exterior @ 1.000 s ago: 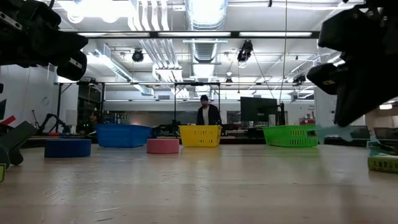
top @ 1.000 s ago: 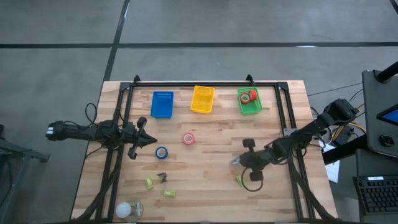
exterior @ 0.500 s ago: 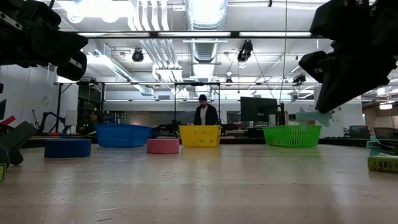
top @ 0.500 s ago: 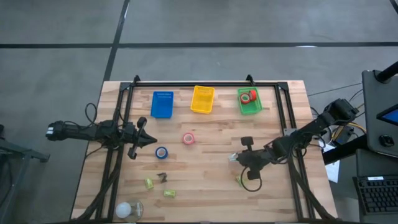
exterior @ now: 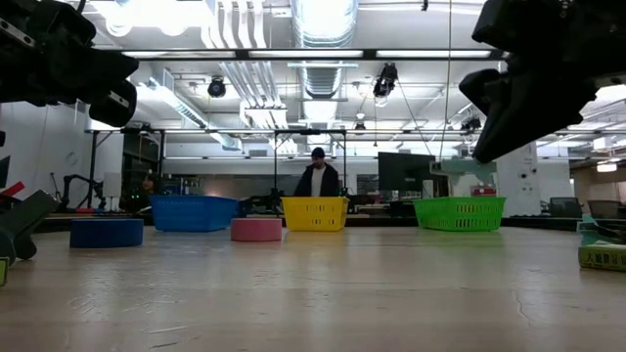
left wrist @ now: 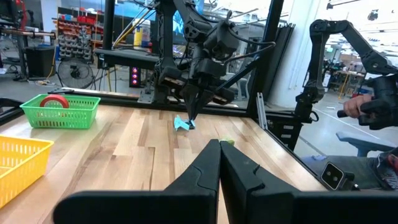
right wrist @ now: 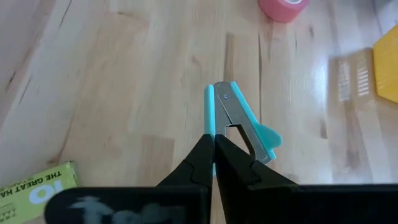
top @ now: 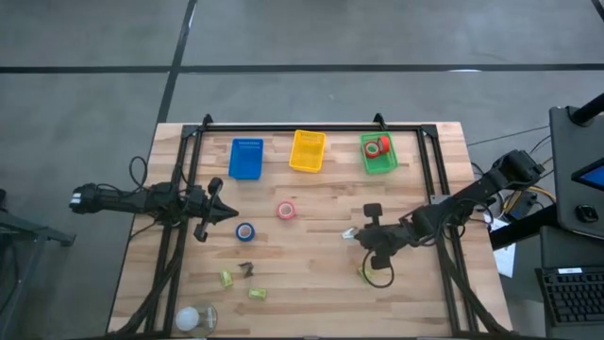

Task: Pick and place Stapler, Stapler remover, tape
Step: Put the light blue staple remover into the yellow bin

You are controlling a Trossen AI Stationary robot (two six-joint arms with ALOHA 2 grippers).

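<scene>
- Between the right gripper's closed fingertips sat the turquoise staple remover, pinched by one edge, its long axis running straight out ahead of the fingers.
- Held clear above the wooden table, it hung near the table's middle on the right arm's side; the yellow bin and green bin lay farther off along the far edge.
- Pink tape and blue tape lay nearer the left gripper, which waited with fingers together.
- Beyond the table stood a person.
</scene>
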